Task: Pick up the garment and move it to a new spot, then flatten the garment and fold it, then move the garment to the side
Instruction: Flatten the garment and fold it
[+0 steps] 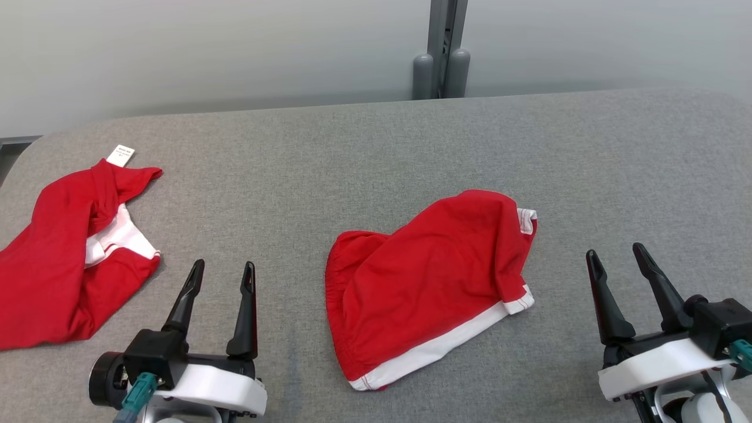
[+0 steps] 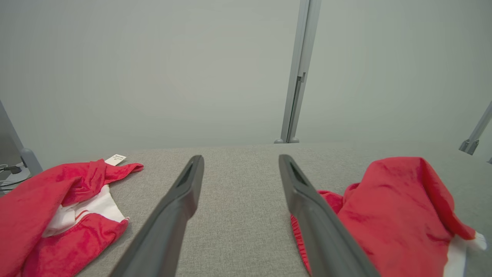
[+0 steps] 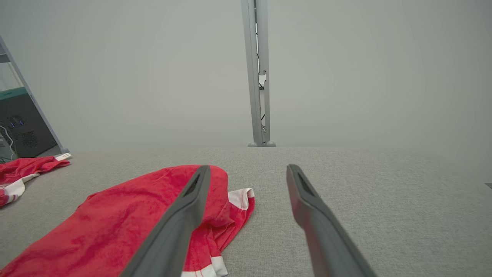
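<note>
A crumpled red garment (image 1: 435, 276) with white trim lies in the middle of the grey table (image 1: 376, 147); it shows at the right of the left wrist view (image 2: 396, 215) and at the lower left of the right wrist view (image 3: 127, 223). My left gripper (image 1: 224, 270) hovers open to its left, nothing between the fingers (image 2: 240, 161). On the garment's right side, my right gripper (image 1: 617, 254) also stands open and empty (image 3: 248, 169). Neither gripper touches the cloth.
A second red and white garment (image 1: 70, 252) with a white tag (image 1: 120, 155) lies at the table's left edge, also seen in the left wrist view (image 2: 57, 207). A grey post (image 1: 442, 53) stands behind the table's far edge, against a pale wall.
</note>
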Controlling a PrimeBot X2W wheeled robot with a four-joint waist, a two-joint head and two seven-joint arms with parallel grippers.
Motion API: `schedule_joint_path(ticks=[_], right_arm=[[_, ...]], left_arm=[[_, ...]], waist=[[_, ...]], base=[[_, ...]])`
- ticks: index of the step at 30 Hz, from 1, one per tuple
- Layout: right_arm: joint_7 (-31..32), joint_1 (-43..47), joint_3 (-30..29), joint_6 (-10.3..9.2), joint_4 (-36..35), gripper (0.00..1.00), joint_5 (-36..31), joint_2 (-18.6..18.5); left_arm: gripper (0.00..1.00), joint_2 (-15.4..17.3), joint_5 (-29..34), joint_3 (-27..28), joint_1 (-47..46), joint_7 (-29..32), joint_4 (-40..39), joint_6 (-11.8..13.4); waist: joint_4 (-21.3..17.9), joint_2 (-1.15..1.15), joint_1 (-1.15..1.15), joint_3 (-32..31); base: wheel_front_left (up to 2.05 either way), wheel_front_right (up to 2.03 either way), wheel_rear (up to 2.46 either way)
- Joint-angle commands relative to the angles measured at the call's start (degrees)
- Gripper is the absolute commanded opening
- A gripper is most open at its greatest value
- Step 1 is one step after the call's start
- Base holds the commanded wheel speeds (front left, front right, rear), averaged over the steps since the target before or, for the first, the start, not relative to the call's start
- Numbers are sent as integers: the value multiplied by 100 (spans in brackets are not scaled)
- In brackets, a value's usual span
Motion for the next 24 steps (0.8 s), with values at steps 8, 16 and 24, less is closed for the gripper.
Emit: schedule_joint_path(ticks=[8, 16, 24], right_arm=[[36, 40, 42, 3, 2, 100, -25, 34], [69, 183, -25, 3, 59, 100, 18, 41], [87, 79, 18, 3, 38, 100, 48, 33]], left_arm=[[100, -10, -140, -432, 107, 568, -162, -299], [100, -49, -493, -1177, 529, 1719, -165, -740], [100, -236, -757, -1348, 429, 1947, 299, -909]], waist=[[20, 0, 0, 28], [69, 0, 0, 159], [35, 0, 0, 366]], base=[[0, 0, 0], [0, 0, 0], [0, 0, 0]])
